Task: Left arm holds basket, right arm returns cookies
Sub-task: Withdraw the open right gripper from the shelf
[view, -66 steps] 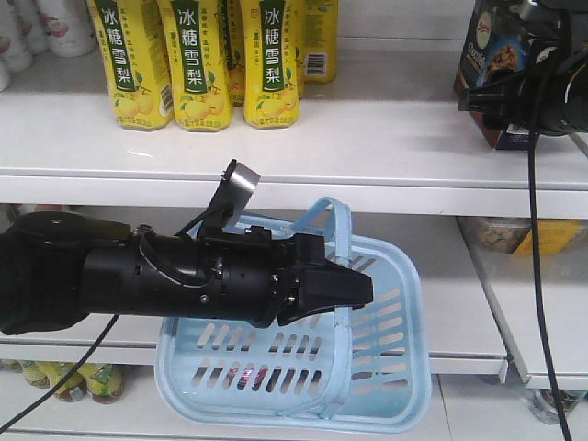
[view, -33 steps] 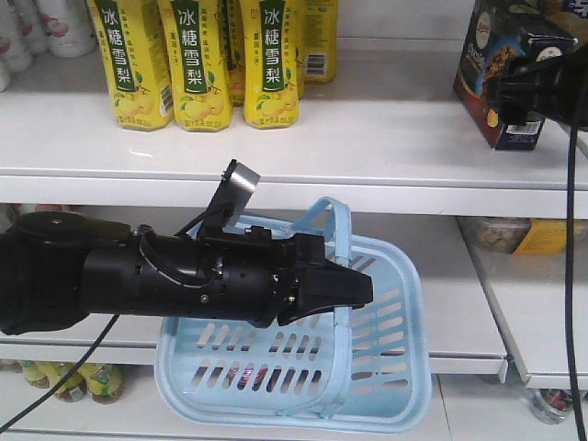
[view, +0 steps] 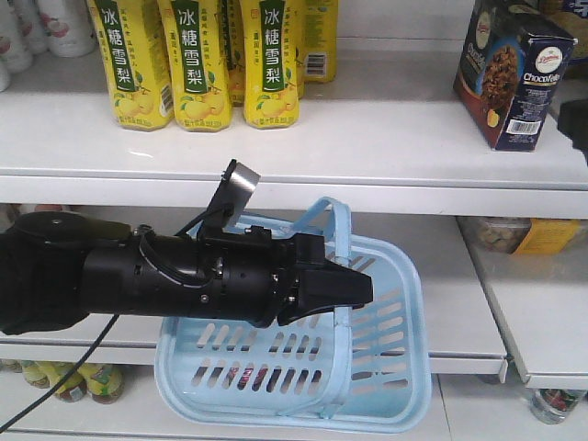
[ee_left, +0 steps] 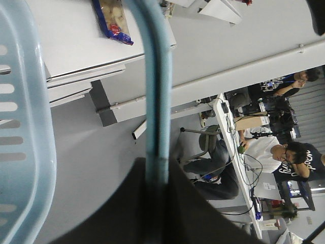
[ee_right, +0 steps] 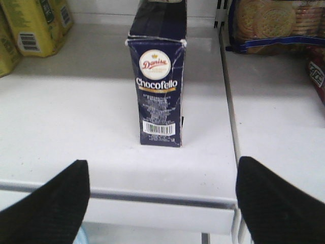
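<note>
White shelf (view: 367, 138), upper right: cookies (view: 514, 73) stood returned; right end effector (ee_right: 162, 198) wide, empty; left end effector (view: 344, 289) clamped basket (view: 386, 367) handle, steadying it.

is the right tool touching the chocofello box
Apart. The right wrist view shows the right tool open and drawn back, bare white shelf lying between its fingertips and the Chocofello box.

The left arm (view: 138, 280) is big and black and reaches sideways. Its gripper (view: 354, 289) has its fingers (ee_left: 127, 203) squeezed tight on one basket handle (ee_left: 155, 86). The right gripper (ee_right: 162, 195) is wide open and holds nothing, with one dark finger (ee_right: 48, 206) on each side.
</note>
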Controlling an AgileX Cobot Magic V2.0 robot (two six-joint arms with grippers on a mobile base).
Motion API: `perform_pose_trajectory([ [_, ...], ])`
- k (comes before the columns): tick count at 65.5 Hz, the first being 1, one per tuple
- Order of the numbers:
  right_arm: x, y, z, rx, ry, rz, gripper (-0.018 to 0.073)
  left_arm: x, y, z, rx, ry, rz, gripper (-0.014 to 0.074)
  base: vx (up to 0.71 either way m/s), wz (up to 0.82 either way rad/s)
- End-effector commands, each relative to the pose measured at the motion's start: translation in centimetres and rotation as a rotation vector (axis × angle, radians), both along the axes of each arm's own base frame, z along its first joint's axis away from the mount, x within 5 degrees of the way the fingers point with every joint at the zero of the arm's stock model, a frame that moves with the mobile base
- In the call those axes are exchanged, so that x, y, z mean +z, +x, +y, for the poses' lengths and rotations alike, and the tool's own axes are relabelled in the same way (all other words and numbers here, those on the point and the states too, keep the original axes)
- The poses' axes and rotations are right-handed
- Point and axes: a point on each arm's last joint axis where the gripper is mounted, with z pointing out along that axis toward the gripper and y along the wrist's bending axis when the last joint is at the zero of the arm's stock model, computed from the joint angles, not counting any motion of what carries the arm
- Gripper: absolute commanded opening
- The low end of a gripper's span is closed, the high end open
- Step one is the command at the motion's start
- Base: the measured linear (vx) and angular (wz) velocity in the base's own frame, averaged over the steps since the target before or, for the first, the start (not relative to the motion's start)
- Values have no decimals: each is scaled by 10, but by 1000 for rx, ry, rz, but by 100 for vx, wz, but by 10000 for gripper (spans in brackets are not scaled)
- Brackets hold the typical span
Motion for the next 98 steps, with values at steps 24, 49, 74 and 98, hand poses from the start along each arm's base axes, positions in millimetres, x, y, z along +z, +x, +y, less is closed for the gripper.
perform_pose_trajectory([
  [24, -58, -122, -19, 42, -16, -363, 558, 32, 1, 2, 50, -126, -36, -6, 0, 0],
  [49, -150, -120, -11, 142, -153, -478, 558, 32, 1, 2, 50, -126, -36, -6, 0, 0],
  [74, -154, -119, -9, 165, -159, -525, 558, 32, 1, 2, 50, -126, -36, -6, 0, 0],
  [98, -154, -119, -9, 162, -147, -519, 454, 32, 1, 2, 50, -126, -36, -6, 0, 0],
])
